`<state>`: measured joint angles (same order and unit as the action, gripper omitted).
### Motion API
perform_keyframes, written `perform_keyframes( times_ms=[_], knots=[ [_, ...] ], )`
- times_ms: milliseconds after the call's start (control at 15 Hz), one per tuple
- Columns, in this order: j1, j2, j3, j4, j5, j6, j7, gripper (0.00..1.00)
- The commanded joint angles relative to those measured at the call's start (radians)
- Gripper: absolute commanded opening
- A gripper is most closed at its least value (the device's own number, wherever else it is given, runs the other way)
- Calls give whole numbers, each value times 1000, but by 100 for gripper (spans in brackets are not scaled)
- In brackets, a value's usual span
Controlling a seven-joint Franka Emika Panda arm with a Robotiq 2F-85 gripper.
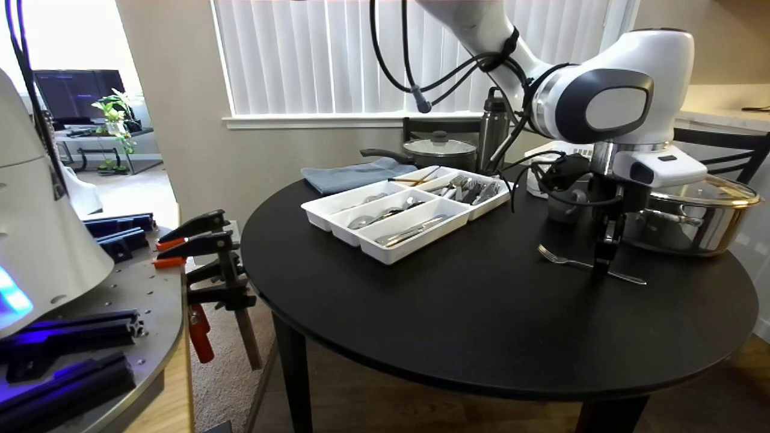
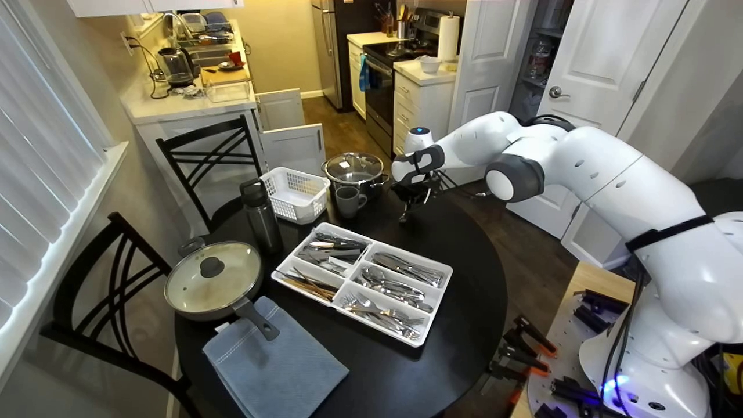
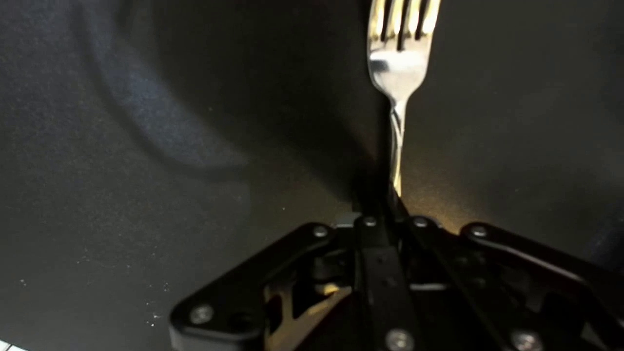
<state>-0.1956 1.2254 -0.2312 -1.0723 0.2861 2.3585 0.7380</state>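
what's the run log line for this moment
jaws: shut midway along fork | fork lifted: unclear | beneath: black table | cutlery tray: apart from fork

My arm (image 2: 633, 186) is glossy wht w/ dk-grey oval joint cap (image 1: 616, 108), blk cables (image 1: 528, 99) & straps (image 2: 670, 233); my base (image 1: 45, 234) has a blue light (image 1: 13, 294); my gripper (image 3: 384, 201) is blk w/ silver screws (image 3: 399, 340).

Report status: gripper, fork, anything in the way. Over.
Gripper shut on fork by its handle. Fork resting on or just above black table, can't tell which. Steel pot and grey mug close by, neither touching fork.
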Motion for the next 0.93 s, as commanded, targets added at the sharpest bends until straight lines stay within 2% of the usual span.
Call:
perform_keyframes(
  times_ms=[0, 333, 600, 733, 867],
  knots=[
    [-9, -25, 22, -24, 26, -12, 1, 40],
    [-14, -25, 53, -17, 28, -24, -18, 71],
    [-13, -75, 79, -61, 25, 6, -47, 95],
    [-13, -90, 88, -61, 24, 18, -54, 100],
    [-12, -86, 95, -44, 19, 7, -55, 100]
  ],
)
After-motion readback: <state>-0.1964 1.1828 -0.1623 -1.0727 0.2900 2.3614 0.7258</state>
